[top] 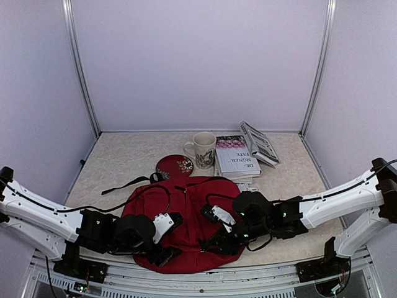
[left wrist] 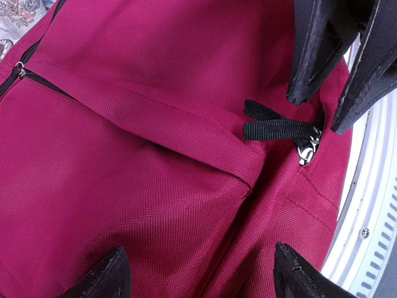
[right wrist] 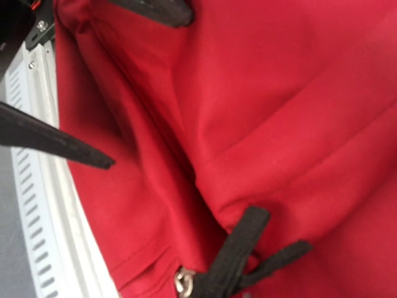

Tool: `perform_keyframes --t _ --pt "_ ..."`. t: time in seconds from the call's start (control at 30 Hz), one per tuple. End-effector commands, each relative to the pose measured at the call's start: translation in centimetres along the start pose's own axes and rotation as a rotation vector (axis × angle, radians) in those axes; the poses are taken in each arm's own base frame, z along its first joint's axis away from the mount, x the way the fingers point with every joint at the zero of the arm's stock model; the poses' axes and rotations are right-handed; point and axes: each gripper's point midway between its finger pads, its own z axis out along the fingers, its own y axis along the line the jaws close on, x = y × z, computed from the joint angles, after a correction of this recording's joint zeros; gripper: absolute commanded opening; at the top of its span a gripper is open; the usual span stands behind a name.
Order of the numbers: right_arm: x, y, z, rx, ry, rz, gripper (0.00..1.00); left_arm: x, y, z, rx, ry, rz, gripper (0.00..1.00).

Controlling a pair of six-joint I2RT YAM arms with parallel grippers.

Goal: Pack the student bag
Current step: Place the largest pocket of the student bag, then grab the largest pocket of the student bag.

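The dark-red student bag (top: 186, 205) lies flat on the table between both arms and fills the left wrist view (left wrist: 124, 155) and the right wrist view (right wrist: 279, 93). My left gripper (top: 166, 248) is open and empty over the bag's near left part, its fingertips (left wrist: 105, 279) wide apart. My right gripper (top: 217, 239) is at the bag's near edge. In the left wrist view it (left wrist: 319, 118) has its fingers close together, just above the black zipper pull (left wrist: 273, 129). That pull also shows in the right wrist view (right wrist: 239, 248). It is not gripped.
Behind the bag stand a patterned mug (top: 201, 149), a stack of booklets (top: 237, 160), a folded magazine (top: 259, 143) and a round red patterned item (top: 175, 166). A black strap (top: 127, 184) trails left. The table's metal front rail (left wrist: 366, 230) runs right beside the zipper.
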Motion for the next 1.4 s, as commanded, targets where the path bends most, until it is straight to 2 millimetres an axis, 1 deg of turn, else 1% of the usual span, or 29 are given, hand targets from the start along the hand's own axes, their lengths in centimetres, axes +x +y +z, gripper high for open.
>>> perform_keyframes --t 0.0,0.1,0.17,0.23,0.37,0.43,0.5,0.63,0.73,0.9,1.03,1.13,1.17,1.27,1.37 --pt "-0.8 0.1 -0.8 -0.002 -0.049 0.007 0.28 -0.7 -0.5 0.1 0.018 -0.022 -0.006 0.75" --pt "-1.4 0.8 -0.5 -0.035 -0.055 -0.020 0.20 -0.6 -0.5 0.1 0.016 -0.020 -0.011 0.74" --pt "-1.9 1.2 -0.1 -0.037 -0.050 -0.027 0.20 -0.5 -0.5 0.2 0.016 -0.018 -0.016 0.72" --pt "-2.2 1.5 0.3 -0.025 -0.047 -0.068 0.19 -0.4 -0.6 0.2 0.023 -0.019 -0.019 0.71" --pt "-2.5 -0.4 1.0 0.064 -0.018 -0.046 0.17 -0.3 -0.7 0.2 0.035 -0.017 -0.020 0.70" --pt "-2.6 -1.1 1.1 0.068 -0.008 -0.012 0.17 -0.1 -0.8 0.2 0.039 -0.013 -0.025 0.70" --pt "-2.6 -1.4 1.3 0.069 -0.003 0.001 0.18 0.1 -0.7 0.2 0.041 -0.011 -0.031 0.70" --pt "-2.3 -1.0 2.0 0.039 0.024 -0.002 0.19 0.1 -0.5 0.2 0.031 -0.018 -0.041 0.70" --pt "-1.9 -1.4 2.7 0.054 0.058 0.001 0.15 0.1 -0.5 0.2 0.037 -0.015 -0.042 0.70" --pt "-1.2 -1.6 3.4 0.056 0.102 0.014 0.15 0.2 -0.5 0.3 0.036 -0.014 -0.045 0.70" --pt "-0.8 -1.5 3.6 0.047 0.125 0.020 0.19 0.2 -0.3 0.3 0.034 -0.015 -0.048 0.70" --pt "-0.5 -1.5 3.9 0.041 0.145 0.018 0.26 0.2 -0.3 0.3 0.034 -0.014 -0.048 0.70" --pt "-0.5 -1.5 3.9 0.039 0.148 0.019 0.26 0.2 -0.3 0.3 0.037 -0.012 -0.046 0.70" --pt "-0.7 -1.1 3.7 0.019 0.139 0.017 0.22 0.0 -0.4 0.2 0.040 -0.013 -0.046 0.70" --pt "-1.0 0.0 3.6 -0.035 0.131 0.006 0.16 -0.1 -0.3 0.1 0.041 -0.019 -0.046 0.70"
